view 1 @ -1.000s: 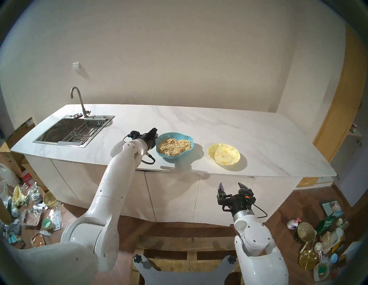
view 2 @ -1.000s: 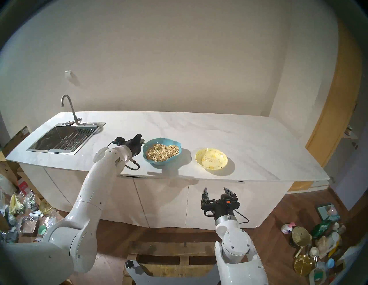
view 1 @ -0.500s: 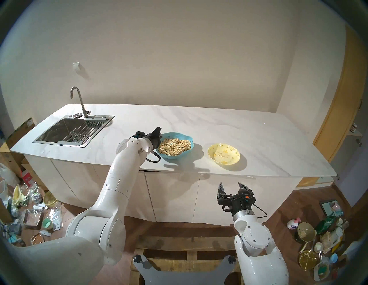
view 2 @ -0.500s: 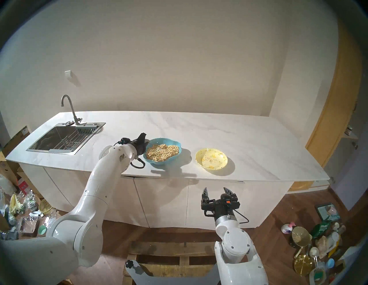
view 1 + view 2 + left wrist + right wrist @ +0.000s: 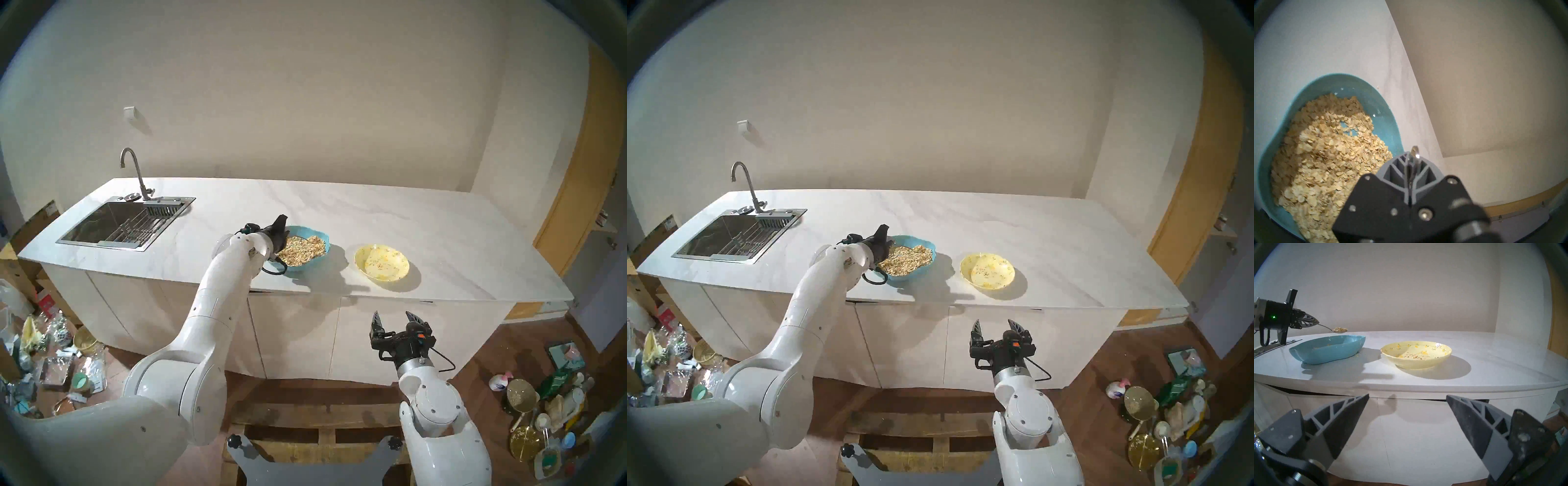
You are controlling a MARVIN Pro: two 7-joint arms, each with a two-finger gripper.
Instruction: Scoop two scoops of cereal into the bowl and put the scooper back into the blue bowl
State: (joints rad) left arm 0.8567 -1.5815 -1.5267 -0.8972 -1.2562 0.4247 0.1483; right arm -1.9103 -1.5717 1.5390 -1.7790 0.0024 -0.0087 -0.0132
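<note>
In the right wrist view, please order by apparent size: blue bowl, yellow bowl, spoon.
1. Blue bowl and yellow bowl: they look about alike, so I do not rank them.
2. Spoon: clearly smallest, though it is also farther away.

A long white marble-look countertop [image 5: 390,217] is seen over white cabinet fronts. Set directly on it: a deep turquoise wavy-rimmed bowl [image 5: 319,263] w/ beige oat flakes, right below the left gripper [image 5: 1317,322]; a shallow pale-yellow floral dish [image 5: 381,262], well apart to that gripper's right. A steel sink [image 5: 125,222] is let into the top, far on its left.
</note>
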